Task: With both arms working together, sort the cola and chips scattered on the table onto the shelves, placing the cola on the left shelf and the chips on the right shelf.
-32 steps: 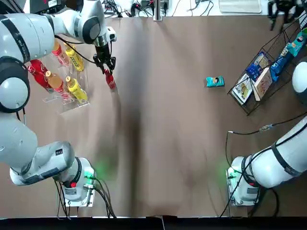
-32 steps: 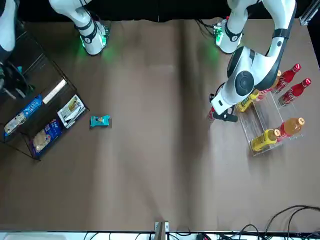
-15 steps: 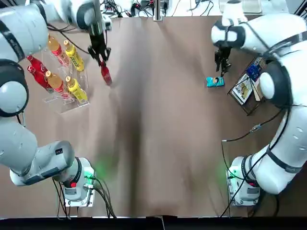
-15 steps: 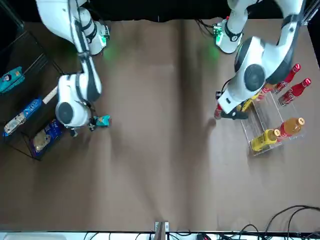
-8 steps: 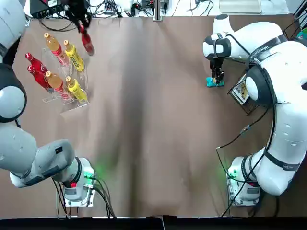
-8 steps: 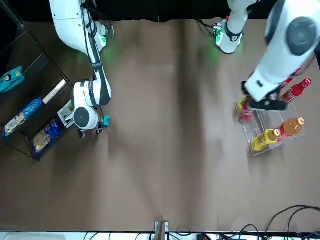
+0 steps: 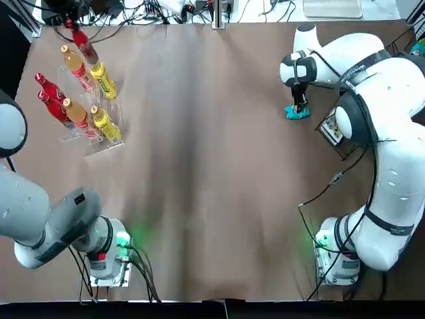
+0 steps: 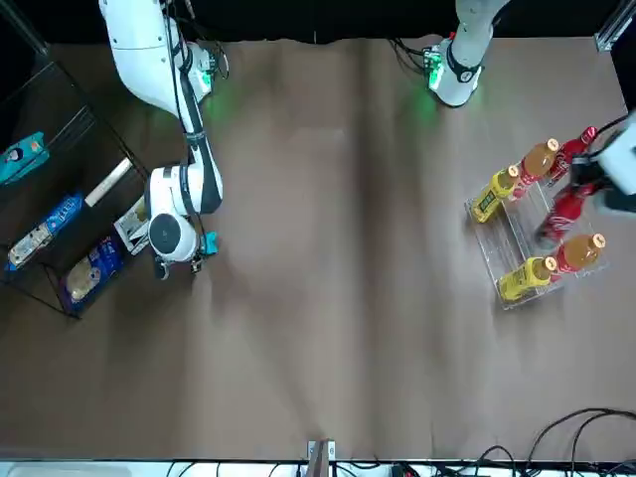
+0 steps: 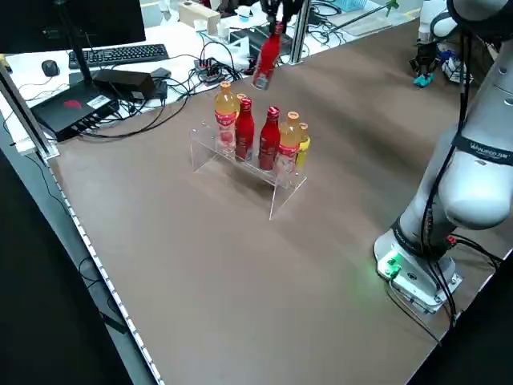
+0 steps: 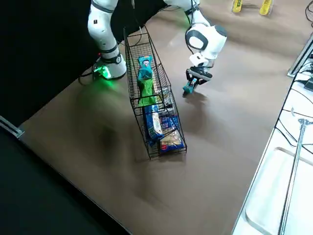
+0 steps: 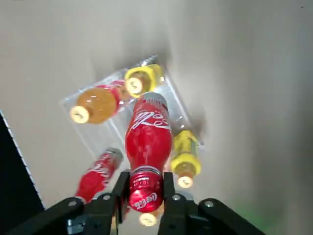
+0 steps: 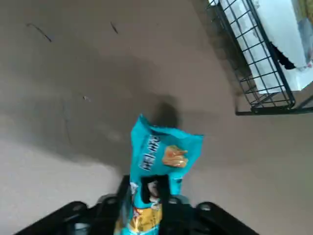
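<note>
My left gripper point(image 7: 68, 22) is shut on the cap end of a red cola point(image 7: 84, 41), held tilted in the air over the far end of the left shelf point(image 7: 101, 147); the left wrist view shows the cola point(image 11: 147, 139) above the rack. Two more colas point(image 9: 244, 130) point(image 9: 269, 138) stand on that clear rack. My right gripper point(image 7: 300, 104) is closing on a teal chips packet point(image 12: 165, 151) at the table, just beside the right shelf point(image 10: 143, 53). In that black wire basket lie a teal packet point(image 10: 144, 66) and a green one point(image 10: 145, 93).
Orange point(image 7: 72, 60) and yellow point(image 7: 105, 81) drink bottles share the clear rack. Flat blue and white packs point(image 10: 164, 128) lie at the basket's low end. Cables and a keyboard point(image 9: 120, 54) sit beyond the table's far edge. Arm bases point(image 7: 109, 256) point(image 7: 335, 259) stand at the near edge.
My left gripper lifted the cola from the table beside the rack and carried it up and over to the rack's far side. My right arm swung from the basket to the teal packet and its gripper is closing on it.
</note>
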Tool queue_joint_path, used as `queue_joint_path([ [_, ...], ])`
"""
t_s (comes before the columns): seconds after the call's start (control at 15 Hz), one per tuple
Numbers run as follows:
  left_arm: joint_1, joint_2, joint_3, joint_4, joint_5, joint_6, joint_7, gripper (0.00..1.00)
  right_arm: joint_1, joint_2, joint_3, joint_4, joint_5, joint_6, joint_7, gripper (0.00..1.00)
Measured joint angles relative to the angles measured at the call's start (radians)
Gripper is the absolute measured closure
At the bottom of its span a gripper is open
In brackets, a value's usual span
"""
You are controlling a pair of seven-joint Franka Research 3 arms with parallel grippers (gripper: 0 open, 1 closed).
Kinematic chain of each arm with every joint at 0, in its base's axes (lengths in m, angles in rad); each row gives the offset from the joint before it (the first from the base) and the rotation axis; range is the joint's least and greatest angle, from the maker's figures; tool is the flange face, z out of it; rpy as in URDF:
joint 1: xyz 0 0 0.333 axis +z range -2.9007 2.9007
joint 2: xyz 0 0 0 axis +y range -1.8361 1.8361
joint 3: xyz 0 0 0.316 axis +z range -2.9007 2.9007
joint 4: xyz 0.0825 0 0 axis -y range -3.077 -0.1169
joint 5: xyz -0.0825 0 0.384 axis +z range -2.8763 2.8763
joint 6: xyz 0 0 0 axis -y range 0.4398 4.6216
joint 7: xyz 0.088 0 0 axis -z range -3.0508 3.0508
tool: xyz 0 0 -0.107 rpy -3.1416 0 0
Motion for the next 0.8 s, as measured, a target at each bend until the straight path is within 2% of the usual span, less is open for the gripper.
queue_joint_path([
  [0.13, 0.059, 0.001, 0.003, 0.020, 0.000, 0.005, 0.081, 0.68, 0.000, -0.006, -0.003, 0.004, 0.000, -0.004, 0.015, 0.86],
  [0.27, 0.114, 0.007, 0.006, 0.031, 0.000, 0.023, 0.137, 0.68, 0.000, -0.006, -0.005, 0.008, 0.000, -0.004, 0.026, 0.93],
  [0.53, 0.194, 0.028, 0.007, 0.040, -0.001, 0.030, 0.228, 0.68, 0.000, -0.006, -0.006, 0.019, 0.000, -0.013, 0.000, 0.96],
  [0.6, 0.225, 0.032, 0.008, 0.042, -0.001, 0.031, 0.251, 0.68, 0.000, -0.006, -0.007, 0.040, 0.000, -0.058, -0.019, 0.96],
  [0.8, 0.236, 0.033, 0.006, 0.046, -0.001, 0.031, 0.252, 0.68, -0.001, -0.006, -0.017, 0.089, 0.000, -0.159, -0.057, 0.96],
])
